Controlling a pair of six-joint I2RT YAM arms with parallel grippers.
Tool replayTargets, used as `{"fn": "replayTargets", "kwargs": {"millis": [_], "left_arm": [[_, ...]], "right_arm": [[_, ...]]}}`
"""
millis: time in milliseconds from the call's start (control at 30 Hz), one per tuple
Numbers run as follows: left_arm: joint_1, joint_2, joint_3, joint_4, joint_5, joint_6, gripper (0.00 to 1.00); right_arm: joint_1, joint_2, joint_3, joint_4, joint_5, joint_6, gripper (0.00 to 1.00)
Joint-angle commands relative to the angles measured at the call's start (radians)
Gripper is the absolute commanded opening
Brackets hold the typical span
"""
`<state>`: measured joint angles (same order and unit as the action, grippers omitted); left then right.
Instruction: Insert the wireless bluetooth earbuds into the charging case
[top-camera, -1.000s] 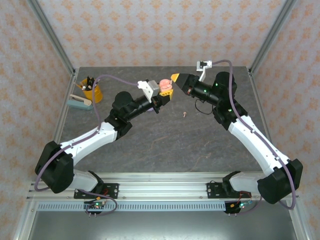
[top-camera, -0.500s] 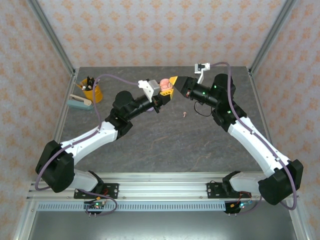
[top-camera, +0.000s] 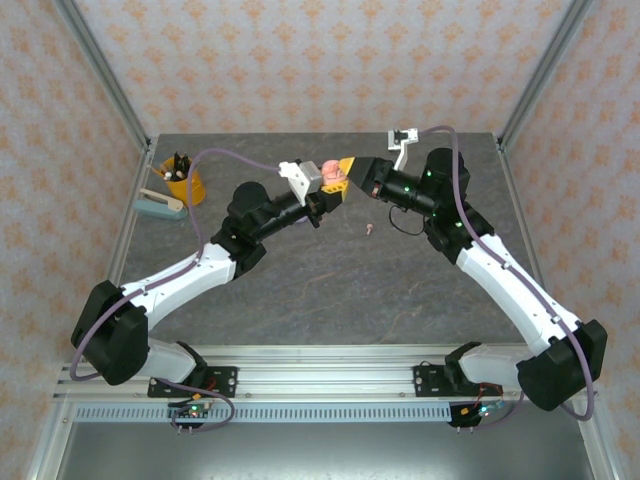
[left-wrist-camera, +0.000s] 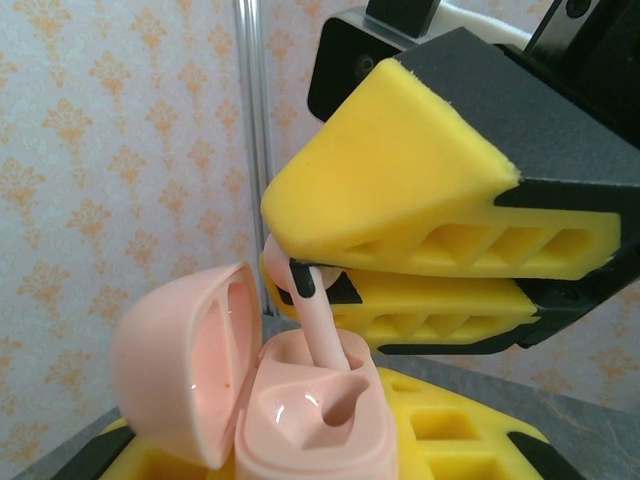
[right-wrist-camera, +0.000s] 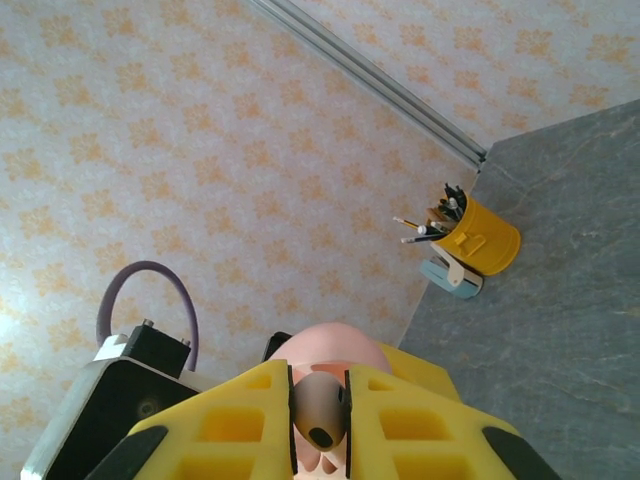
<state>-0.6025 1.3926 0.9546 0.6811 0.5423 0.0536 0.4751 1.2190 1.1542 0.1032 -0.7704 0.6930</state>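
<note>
1. The right gripper (right-wrist-camera: 319, 400) is pinched narrow on the head of a salmon-pink earbud (left-wrist-camera: 318, 325), whose stem points down.
2. The stem's lower end sits in a socket of the pink charging case (left-wrist-camera: 300, 425); the case's lid (left-wrist-camera: 180, 360) stands hinged open.
3. The left gripper (top-camera: 332, 188) clamps that case by its sides, raised above the counter (top-camera: 330, 290).
4. A loose earbud (top-camera: 370, 229) lies on the counter near both grippers.
5. A yellow pen cup (top-camera: 185, 183) stands well apart at the counter's far left.
</note>
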Motion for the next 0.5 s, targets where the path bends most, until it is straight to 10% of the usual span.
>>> {"fn": "replayTargets", "kwargs": {"millis": [0,467], "left_arm": [[-0.003,-0.012,0.031,0.056,-0.018,0.013,0.0],[-0.003,-0.019,0.0,0.062,-0.013,0.001,0.0]], "right_arm": [[0.008,-0.013,0.027,-0.139,-0.024,-0.102,0.17],[0.008,0.003,0.102,-0.349,0.046,-0.232,0.36]]}}
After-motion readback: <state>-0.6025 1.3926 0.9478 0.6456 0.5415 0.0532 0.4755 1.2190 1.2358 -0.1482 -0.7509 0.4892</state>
